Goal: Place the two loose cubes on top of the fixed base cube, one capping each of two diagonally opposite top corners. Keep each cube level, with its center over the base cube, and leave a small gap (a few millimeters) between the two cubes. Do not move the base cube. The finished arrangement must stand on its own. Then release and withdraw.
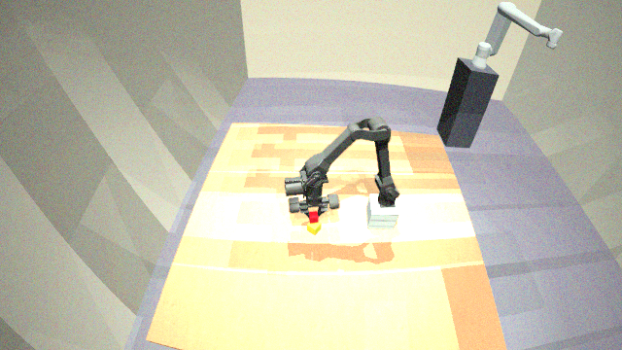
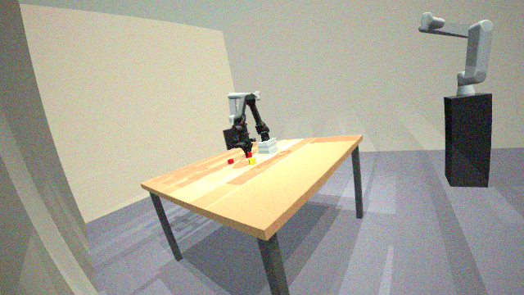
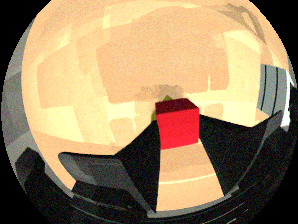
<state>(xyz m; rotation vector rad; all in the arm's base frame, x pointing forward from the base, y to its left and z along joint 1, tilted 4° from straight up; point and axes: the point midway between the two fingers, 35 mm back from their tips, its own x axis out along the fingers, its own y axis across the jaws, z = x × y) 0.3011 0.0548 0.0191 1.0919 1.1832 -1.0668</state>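
Held red cube (image 1: 313,217) (image 2: 249,154) (image 3: 179,127): to be kept level, eased over one corner of the yellow cube (image 1: 314,227) (image 2: 252,161) (image 3: 154,112), presumably the base, and lowered without nudging. Gripped between jaw tips, centre of wrist frame. Second red cube (image 2: 230,161) seen left of yellow, exterior view.

arm (image 1: 384,157) (image 2: 255,111): matte black to dark grey, slim straight links, bulky rounded joint housings. gripper (image 1: 314,217) (image 2: 248,154) (image 3: 176,121): black, with broad, angular, tapering fingers. paired cylindrical housing (image 1: 293,186): dark grey, above the gripper. stubby rounded blocks (image 1: 333,201): one on each side of the gripper. markings: too small to tell.
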